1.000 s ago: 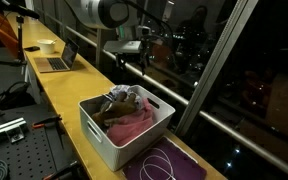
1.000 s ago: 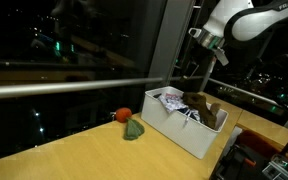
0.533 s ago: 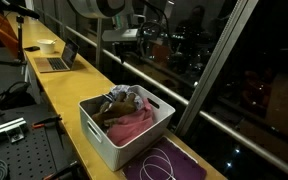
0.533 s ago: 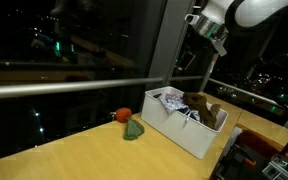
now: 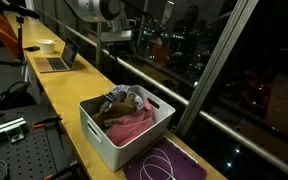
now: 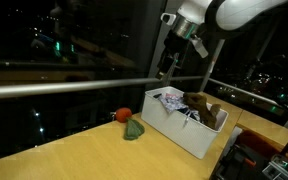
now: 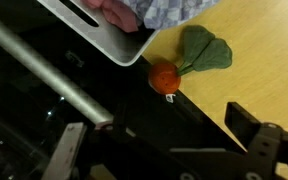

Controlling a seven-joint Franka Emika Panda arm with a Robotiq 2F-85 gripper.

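In an exterior view, the small red-orange ball (image 6: 123, 115) lies at the window-side edge of the wooden surface (image 6: 74, 150). The green leaf-shaped piece (image 6: 134, 129) is just beside it, a little further in from that edge. To their right, high above the surface, hangs the end effector (image 6: 163, 69). It points down with a slight tilt, and its jaws are spread wide with nothing between them. It is well clear of the ball and of the white bin (image 6: 184, 132), which stands next on the right, heaped with clothes (image 6: 189, 104). Furthest right, the arm (image 6: 229, 14) comes in from the top right corner, its wrist bent so that the last link slopes down and leftward in front of the dark window.

The wrist view looks down. A corner of the white bin (image 7: 109, 38) shows at upper left, and a metal window rail (image 7: 44, 75) runs diagonally beyond the surface's edge. The ball (image 7: 164, 77) sits right at that edge, with the green piece (image 7: 199, 52) touching it on the inner side. The fingers (image 7: 68, 150) stand far apart along the bottom of the view, empty.

In an exterior view, a laptop (image 5: 56, 62) lies far left. The end effector (image 5: 112, 42) hangs high near the window-side edge, beyond the bin (image 5: 104, 135).
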